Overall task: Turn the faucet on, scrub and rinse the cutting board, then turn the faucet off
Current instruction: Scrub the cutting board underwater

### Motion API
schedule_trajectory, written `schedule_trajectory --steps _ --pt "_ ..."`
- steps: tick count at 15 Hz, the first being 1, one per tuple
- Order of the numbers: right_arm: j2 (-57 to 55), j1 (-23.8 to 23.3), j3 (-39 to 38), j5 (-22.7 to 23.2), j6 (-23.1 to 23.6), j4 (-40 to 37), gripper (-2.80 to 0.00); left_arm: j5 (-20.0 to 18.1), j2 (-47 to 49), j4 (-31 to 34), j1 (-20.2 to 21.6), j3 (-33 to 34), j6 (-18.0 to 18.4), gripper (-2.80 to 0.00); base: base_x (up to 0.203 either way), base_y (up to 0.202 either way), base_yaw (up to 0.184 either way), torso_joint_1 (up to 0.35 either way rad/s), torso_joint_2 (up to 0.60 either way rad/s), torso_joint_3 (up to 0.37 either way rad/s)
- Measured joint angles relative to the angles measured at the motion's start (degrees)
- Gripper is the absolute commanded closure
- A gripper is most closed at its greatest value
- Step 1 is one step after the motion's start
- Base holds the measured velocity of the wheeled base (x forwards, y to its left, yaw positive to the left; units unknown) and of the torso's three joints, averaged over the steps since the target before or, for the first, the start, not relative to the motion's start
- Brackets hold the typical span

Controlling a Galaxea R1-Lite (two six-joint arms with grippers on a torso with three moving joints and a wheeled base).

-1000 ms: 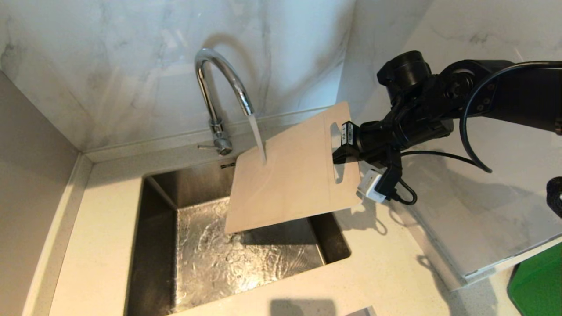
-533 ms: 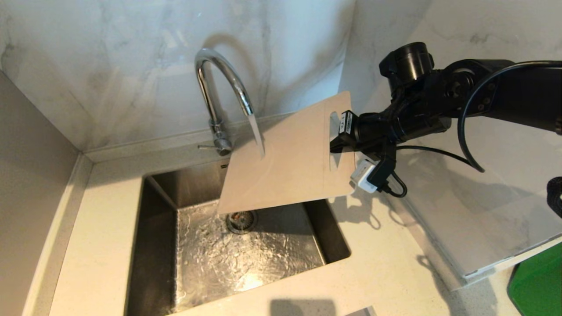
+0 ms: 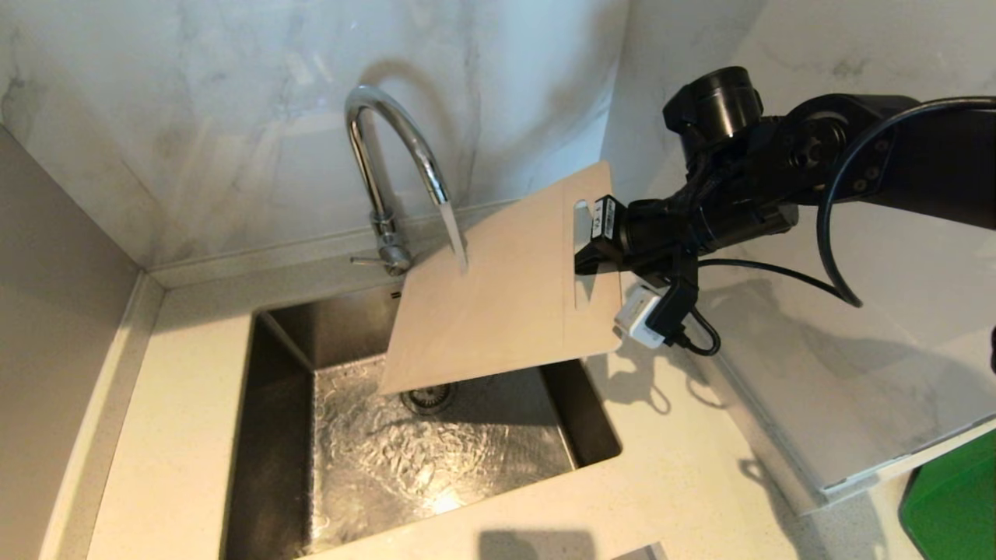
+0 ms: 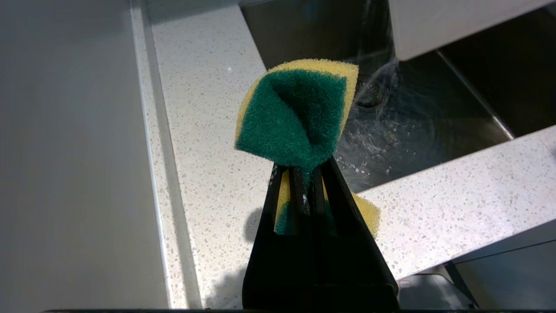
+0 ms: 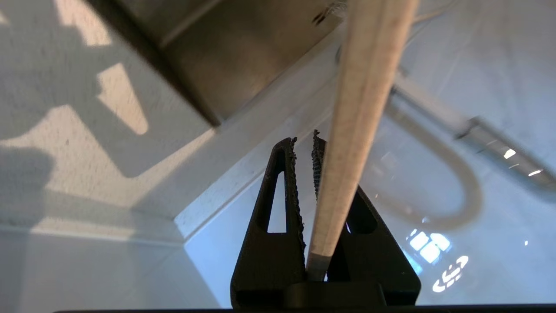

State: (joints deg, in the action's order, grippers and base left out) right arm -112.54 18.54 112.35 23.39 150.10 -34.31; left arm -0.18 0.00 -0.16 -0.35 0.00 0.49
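Note:
The chrome faucet (image 3: pixel 387 148) is running, and its stream (image 3: pixel 457 243) lands on the cream cutting board (image 3: pixel 490 303). The board hangs tilted over the sink (image 3: pixel 276 420), its low corner above the drain. My right gripper (image 3: pixel 593 250) is shut on the board's handle end beside the slot. In the right wrist view the board (image 5: pixel 362 100) is edge-on, pinched between the jaws of that gripper (image 5: pixel 304 143). My left gripper (image 4: pixel 304 167) is outside the head view, above the counter near the sink, shut on a folded green-and-yellow sponge (image 4: pixel 295 111).
Water swirls over the sink floor around the drain (image 3: pixel 426 397). Marble walls close in behind and to the right. A raised white ledge (image 3: pixel 856 373) runs along the right, with a green board (image 3: pixel 953 498) past it. Speckled countertop (image 3: pixel 179 404) borders the sink.
My right gripper lifted the board and shifted it slightly left, uncovering the drain. The board then rolled a little, so its slot looks narrower. The water keeps running.

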Motion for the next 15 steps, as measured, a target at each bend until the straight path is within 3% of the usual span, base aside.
schedule_trajectory --steps 4,12,15 --pt "5.1 1.9 -5.9 0.2 -1.0 -0.5 0.0 0.0 0.0 0.0 0.0 0.0 0.0 0.0 0.0 0.0 0.0 0.0 0.0 0.0" --pt "23.1 -0.1 -29.2 0.5 -2.2 1.3 0.0 0.1 0.0 -0.1 0.0 0.0 -0.1 0.0 0.0 0.0 0.0 0.0 0.0 0.0" --pt "26.7 -2.2 -35.8 3.8 -2.2 7.0 0.0 -0.7 0.6 0.4 0.0 -6.3 -0.8 0.0 0.0 0.0 0.0 0.0 0.0 0.0"
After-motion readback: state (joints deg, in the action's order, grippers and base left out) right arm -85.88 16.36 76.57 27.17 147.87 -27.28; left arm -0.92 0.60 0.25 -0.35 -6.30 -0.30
